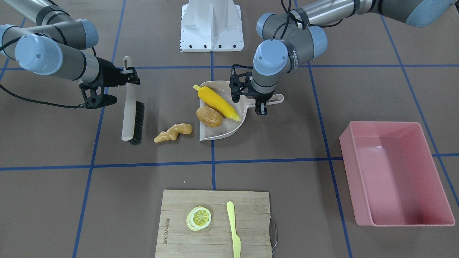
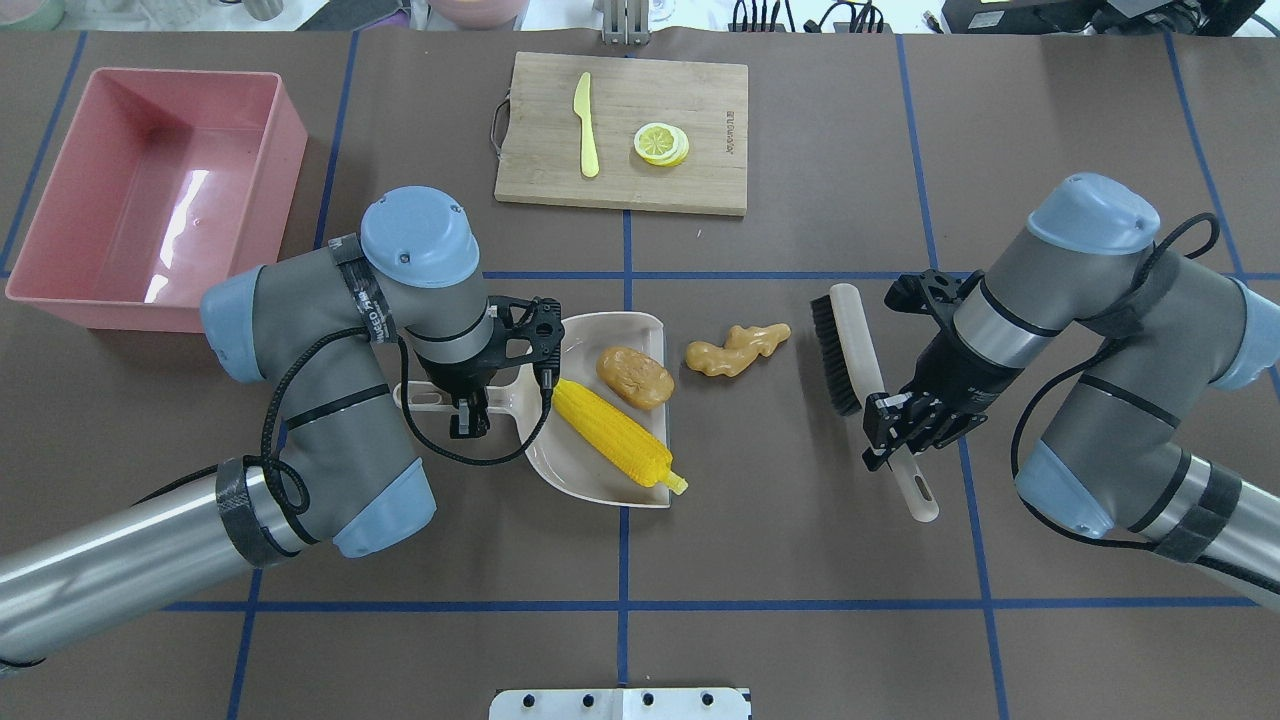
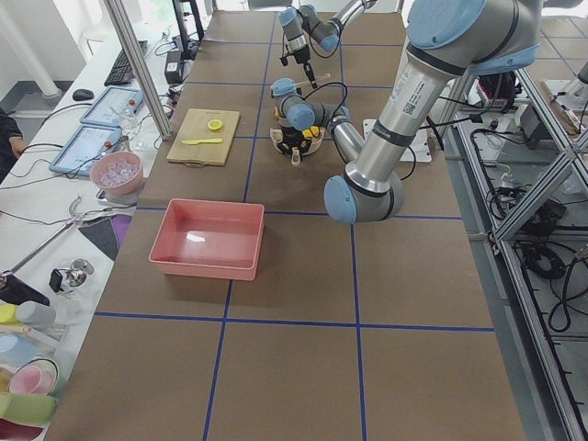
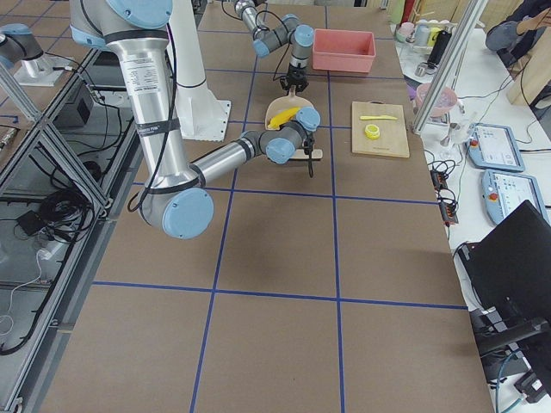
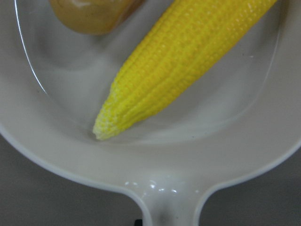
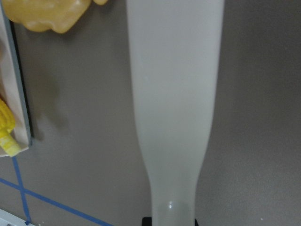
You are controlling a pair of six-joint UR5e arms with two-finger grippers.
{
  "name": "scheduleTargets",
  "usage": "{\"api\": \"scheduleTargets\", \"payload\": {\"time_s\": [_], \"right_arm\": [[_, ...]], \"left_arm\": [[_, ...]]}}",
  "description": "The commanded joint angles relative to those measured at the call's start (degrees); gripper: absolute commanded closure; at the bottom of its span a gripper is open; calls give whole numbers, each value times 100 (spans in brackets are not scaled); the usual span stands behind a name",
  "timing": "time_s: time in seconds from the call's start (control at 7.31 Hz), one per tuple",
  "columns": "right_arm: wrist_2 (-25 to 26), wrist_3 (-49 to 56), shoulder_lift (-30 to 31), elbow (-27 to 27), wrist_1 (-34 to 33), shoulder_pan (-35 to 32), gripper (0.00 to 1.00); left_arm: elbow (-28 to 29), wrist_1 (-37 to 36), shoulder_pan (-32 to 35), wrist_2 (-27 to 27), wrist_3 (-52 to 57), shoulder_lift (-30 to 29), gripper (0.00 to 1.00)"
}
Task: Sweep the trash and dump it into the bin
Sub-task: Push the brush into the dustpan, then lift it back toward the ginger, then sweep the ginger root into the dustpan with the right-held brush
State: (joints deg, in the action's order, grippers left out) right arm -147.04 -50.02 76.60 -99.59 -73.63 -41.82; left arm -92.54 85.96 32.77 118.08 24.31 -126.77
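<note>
Facing the robot across the surface (image 1: 287, 179), the left hand (image 1: 261, 108) is clamped on the handle of the dustpan (image 1: 215, 133). The pan lies flat with its mouth toward the right arm's side. The corn (image 1: 217, 103) and potato (image 1: 209, 116) lie inside the pan, touching each other. The ginger (image 1: 173, 132) lies on the bare surface just outside the pan's mouth, between the pan and the brush (image 1: 133, 114). The right hand (image 1: 129, 77) grips the brush by its handle, with the dark bristles turned toward the ginger and apart from it. The bin (image 1: 394, 172) stands well apart on the left arm's side. A board (image 1: 215, 236) near the operators' edge carries lemon slices (image 1: 198, 218) and a knife (image 1: 233, 229).

From overhead, the left hand's fingers straddle the pan handle. The corn lies slantwise across the pan with the potato against its upper side. The ginger sits near the pan's open edge, not touching it.

In the left side view the bin is nearest. The pan and both hands are far off and too small to judge.

The right side view shows the corn's yellow in the pan beyond the near arm.

The left wrist camera looks into the pan. The corn's tip points to the lower left, left of the root of the handle, and the potato is at the top edge.

The right wrist camera shows the pale brush handle running up the middle. The ginger is at the upper left, and the pan's edge and a bit of corn are at the left.
</note>
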Motion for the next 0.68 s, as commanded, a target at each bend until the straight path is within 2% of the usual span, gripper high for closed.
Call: {"api": "scheduleTargets", "payload": {"time_s": [0.0,0.41,0.55], "right_arm": [[97,195,-118,141,-2,-2,100],[141,108,-907,684,-45,103,100],[141,72,-1058,686,-185,147,100]], "left_arm": [[-27,-35,1,-4,-14,-6,100],[-36,-80,10,-4,-14,-14,100],[-36,-88,10,-4,-14,-14,100]]}}
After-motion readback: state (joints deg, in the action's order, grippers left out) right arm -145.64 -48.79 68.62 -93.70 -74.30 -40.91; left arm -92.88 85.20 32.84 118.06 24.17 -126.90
